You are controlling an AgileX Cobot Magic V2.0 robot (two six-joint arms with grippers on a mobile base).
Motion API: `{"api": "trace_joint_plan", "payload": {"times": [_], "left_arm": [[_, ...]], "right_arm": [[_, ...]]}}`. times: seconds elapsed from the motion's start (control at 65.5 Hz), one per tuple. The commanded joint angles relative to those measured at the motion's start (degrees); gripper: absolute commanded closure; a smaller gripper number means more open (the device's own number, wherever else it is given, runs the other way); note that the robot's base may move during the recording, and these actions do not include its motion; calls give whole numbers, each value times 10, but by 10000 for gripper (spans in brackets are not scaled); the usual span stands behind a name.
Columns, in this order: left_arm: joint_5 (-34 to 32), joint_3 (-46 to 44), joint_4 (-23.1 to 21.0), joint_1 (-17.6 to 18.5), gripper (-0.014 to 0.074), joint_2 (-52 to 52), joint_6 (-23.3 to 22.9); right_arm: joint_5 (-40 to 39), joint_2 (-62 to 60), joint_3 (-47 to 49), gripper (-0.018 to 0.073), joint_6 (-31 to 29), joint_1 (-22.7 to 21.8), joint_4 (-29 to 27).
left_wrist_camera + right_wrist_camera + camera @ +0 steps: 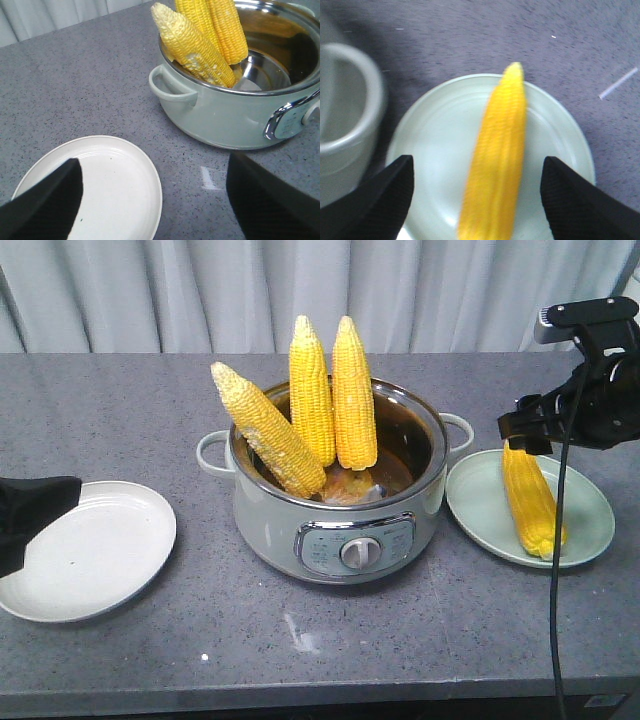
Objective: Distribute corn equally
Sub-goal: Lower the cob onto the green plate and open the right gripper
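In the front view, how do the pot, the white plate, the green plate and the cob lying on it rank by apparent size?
Largest is the pot; next the white plate and the green plate, too alike to rank; smallest is the cob.

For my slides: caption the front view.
Three corn cobs stand in the pot; a fourth lies on the green plate.

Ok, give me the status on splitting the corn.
Done: one cob lies on the green plate. In hand: the right gripper sits open astride it, so release looks finished. Remaining: three cobs stand in the pot, and the white plate under the open left gripper holds none.
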State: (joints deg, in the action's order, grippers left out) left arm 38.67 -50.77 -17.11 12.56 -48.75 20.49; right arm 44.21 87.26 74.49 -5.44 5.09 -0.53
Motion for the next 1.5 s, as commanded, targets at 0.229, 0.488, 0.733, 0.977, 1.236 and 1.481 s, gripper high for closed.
{"api": "trace_joint_plan", "payload": {"times": [0.229,0.488,0.733,0.977,1.236,1.481], "left_arm": [[-33,-17,-14,4,43,1,0],[-33,-17,-14,4,43,1,0],[-34,-17,-14,4,43,1,0],[-35,-17,-14,4,43,1,0],[-70,-19,-77,4,43,-21,16],[-72,-69,-238,4,13,-126,169]], "right_arm": [[-45,-199,-135,63,16,80,0],[-46,-323,-251,63,37,86,5],[-38,-415,-316,63,40,86,5],[-44,-468,-328,63,40,85,5],[-40,-474,-328,63,40,85,2],[-39,-474,-328,63,40,85,2]]}}
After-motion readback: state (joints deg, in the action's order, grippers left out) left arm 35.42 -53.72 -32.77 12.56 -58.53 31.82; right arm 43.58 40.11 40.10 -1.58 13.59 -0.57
